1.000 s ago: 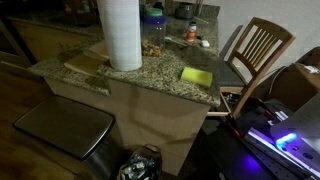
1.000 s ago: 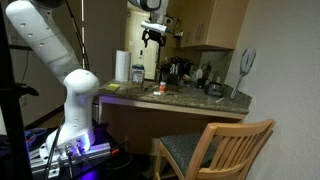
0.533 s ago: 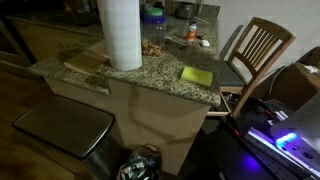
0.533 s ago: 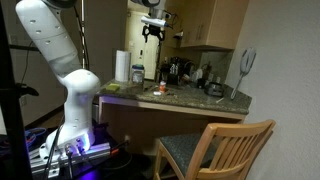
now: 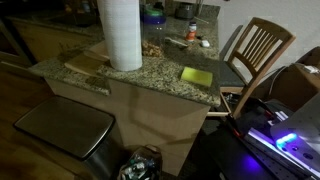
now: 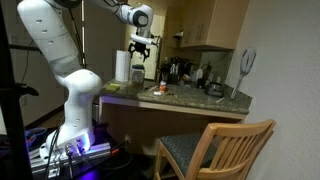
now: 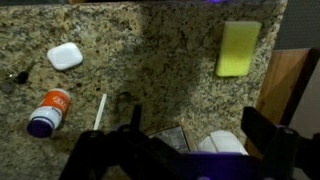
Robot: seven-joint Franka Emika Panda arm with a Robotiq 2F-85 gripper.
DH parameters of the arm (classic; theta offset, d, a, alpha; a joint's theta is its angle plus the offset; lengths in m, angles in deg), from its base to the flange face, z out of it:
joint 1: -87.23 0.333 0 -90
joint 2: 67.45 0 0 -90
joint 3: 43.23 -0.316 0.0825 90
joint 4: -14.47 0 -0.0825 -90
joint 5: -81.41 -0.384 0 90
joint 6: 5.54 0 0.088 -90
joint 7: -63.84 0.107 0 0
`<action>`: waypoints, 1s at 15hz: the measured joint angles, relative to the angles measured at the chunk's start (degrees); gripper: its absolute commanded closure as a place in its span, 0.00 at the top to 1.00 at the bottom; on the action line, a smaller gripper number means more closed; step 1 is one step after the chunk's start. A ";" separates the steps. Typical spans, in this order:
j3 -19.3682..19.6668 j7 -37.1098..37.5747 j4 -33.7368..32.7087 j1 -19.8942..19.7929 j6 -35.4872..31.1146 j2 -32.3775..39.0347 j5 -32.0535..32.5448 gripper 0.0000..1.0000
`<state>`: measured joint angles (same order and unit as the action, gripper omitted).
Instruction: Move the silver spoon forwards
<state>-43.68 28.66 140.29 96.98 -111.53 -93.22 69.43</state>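
Note:
The silver spoon [image 7: 100, 111] is a thin pale sliver lying on the granite counter [image 7: 160, 60] in the wrist view, next to an orange bottle [image 7: 48, 112] with a purple cap. My gripper [image 7: 197, 130] is open and empty, its two dark fingers [image 7: 262, 125] spread wide at the bottom of that view. It hangs high above the counter, over the clear jar beside the paper towel roll [image 7: 225, 147], to the right of the spoon. In an exterior view the gripper [image 6: 139, 52] is up by the roll [image 6: 121, 66]. The spoon is small but can be made out in both exterior views.
A yellow sponge [image 7: 238, 48] lies near the counter's edge, also in an exterior view [image 5: 196, 75]. A small white case [image 7: 65, 56] sits by the bottle. A tall paper towel roll [image 5: 120, 35] stands beside a cutting board [image 5: 85, 63]. A wooden chair [image 5: 255, 48] stands beside the counter.
The arm has swung my gripper left and down, from high over the middle of the counter to above the clear jar. Nothing on the counter has moved.

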 measured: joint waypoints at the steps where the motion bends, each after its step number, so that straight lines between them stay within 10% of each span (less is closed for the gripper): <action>1: -1.27 0.84 2.84 0.27 -2.72 0.58 1.09 1.00; 9: -2.45 2.97 7.24 0.60 -9.36 4.86 2.89 1.00; 15: -3.34 7.41 5.55 0.95 -30.88 19.96 3.14 1.00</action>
<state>-47.03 36.07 145.84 97.92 -142.41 -73.27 72.57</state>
